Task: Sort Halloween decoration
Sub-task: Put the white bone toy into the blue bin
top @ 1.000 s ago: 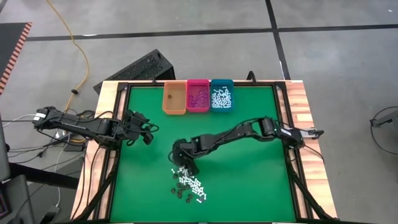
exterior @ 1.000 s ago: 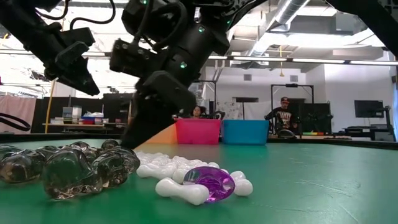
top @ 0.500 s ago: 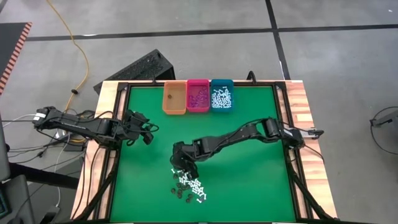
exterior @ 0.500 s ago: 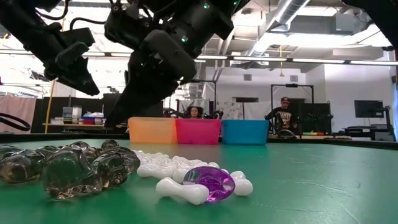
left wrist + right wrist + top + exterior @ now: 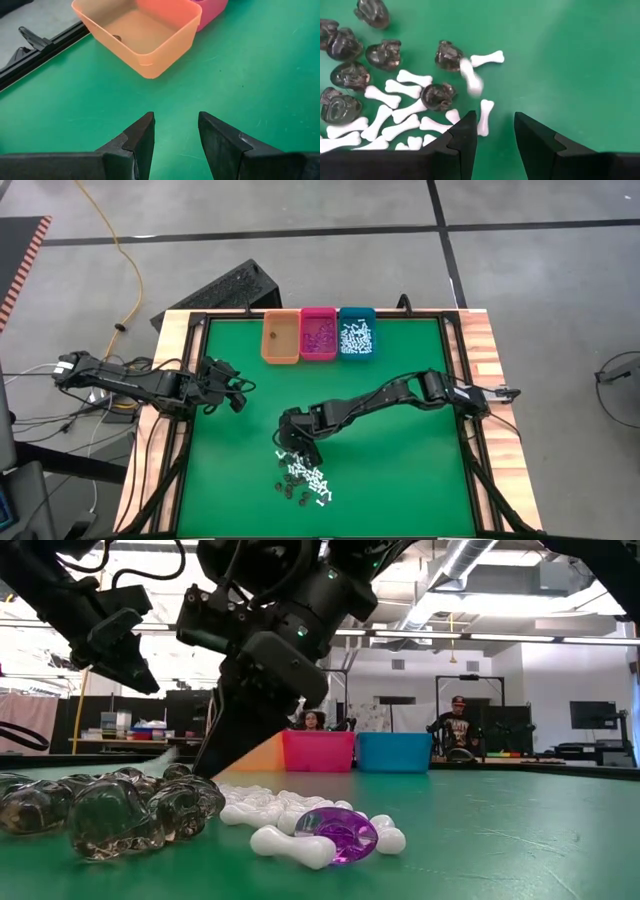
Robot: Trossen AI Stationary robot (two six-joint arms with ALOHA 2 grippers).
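Halloween decoration [image 5: 303, 477] pile sits on the green table's [image 5: 400, 480] near side, well apart from the orange bin [image 5: 280, 337], pink bin [image 5: 319, 332] and teal bin [image 5: 356, 332] at the far edge. Right gripper [image 5: 492, 132] is low at the pile's edge, fingers parted, nothing between them (probably lining up a white bone [image 5: 484, 117]). Left gripper [image 5: 175, 132] waits open near the orange bin.

The right gripper [image 5: 291, 448] hangs at the far edge of the heap of Halloween decoration [image 5: 303, 478], which lies on the table [image 5: 400, 470] just on its near side. Three bins [image 5: 319, 334] stand side by side along the table's far edge, well beyond it. The left gripper [image 5: 236, 397] hovers off to its left, with the leftmost bin [image 5: 142, 29] ahead of its fingers.
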